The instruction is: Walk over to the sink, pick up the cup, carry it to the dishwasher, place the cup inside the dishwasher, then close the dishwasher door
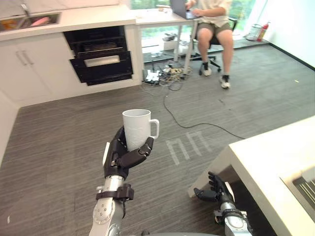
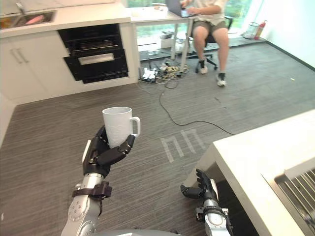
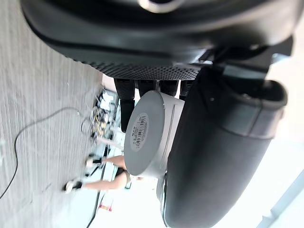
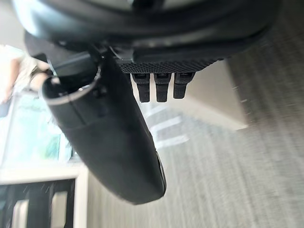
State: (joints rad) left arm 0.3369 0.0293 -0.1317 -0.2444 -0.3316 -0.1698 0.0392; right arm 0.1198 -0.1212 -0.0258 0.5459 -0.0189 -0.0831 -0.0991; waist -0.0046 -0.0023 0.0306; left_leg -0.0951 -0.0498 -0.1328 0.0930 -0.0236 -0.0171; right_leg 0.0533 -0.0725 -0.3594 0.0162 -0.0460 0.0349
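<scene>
One white mug (image 1: 137, 127), clasped upright by left hand (image 1: 118, 157) mid-frame: carry level to dishwasher (image 1: 101, 61) upper left; right hand (image 1: 216, 191) slack, empty.

The left hand (image 1: 120, 156) is raised at near left and curled round an upright white cup (image 1: 137, 127). The right hand (image 1: 212, 191) is held low at near right, loosely relaxed.

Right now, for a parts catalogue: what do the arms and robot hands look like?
Both arms are silver-grey metal. The left robot hand and right robot hand are black; the left carries a white side strip, with a black band at its wrist.
</scene>
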